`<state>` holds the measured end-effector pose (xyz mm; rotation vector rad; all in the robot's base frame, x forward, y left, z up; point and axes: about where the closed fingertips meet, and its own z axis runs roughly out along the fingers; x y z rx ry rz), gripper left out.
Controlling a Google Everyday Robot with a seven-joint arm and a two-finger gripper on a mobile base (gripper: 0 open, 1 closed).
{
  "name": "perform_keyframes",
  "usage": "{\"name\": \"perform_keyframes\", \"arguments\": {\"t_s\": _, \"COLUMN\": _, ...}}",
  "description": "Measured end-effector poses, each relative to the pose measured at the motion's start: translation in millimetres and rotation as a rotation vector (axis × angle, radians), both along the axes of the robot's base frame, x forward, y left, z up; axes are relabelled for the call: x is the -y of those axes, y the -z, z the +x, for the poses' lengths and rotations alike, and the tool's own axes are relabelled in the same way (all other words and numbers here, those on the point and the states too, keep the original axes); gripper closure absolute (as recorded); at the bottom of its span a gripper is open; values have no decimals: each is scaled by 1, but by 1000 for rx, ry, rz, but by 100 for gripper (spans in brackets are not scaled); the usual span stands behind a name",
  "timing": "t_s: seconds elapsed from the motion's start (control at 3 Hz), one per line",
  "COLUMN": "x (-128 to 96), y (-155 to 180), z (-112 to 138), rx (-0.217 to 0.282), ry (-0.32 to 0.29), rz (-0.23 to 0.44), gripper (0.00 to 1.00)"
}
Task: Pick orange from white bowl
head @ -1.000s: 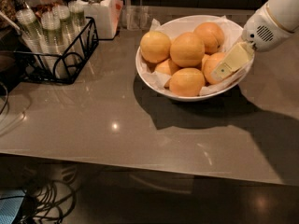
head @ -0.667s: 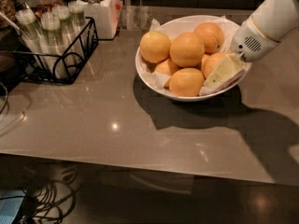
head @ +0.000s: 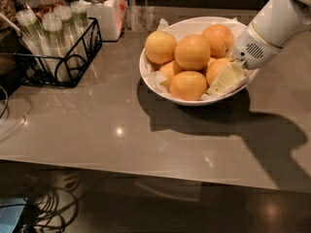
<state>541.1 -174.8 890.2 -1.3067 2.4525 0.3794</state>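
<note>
The white bowl (head: 160, 84) stands on the grey counter, lined with crinkled white paper and holding several oranges. My gripper (head: 222, 83) comes in from the upper right on a white arm (head: 272, 25) and reaches down into the bowl's right side. It rests against the right-hand orange (head: 216, 68), which is partly hidden behind it. Other oranges lie at the left (head: 161, 47), in the middle (head: 192, 52), at the back (head: 219, 37) and at the front (head: 188, 85).
A black wire rack (head: 58, 57) with stacked clear cups stands at the left. A white lidded jar (head: 99, 8) stands behind it. The counter's front edge (head: 146, 166) runs across the lower part of the view, with cables on the floor below.
My gripper has moved down and a little left, deeper into the right side of the bowl against the right-hand orange. The oranges and the bowl have shifted slightly to the left.
</note>
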Motion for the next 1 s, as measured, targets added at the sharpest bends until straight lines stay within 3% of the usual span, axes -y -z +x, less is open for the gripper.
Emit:
{"name": "perform_keyframes", "arguments": {"t_s": 0.67, "x": -1, "y": -1, "z": -3, "rx": 4, "ry": -12, "rz": -2, "gripper": 96}}
{"name": "perform_keyframes", "arguments": {"t_s": 1.0, "x": -6, "y": -34, "z": -12, "rx": 98, "ry": -56, "rz": 52, "gripper": 100}}
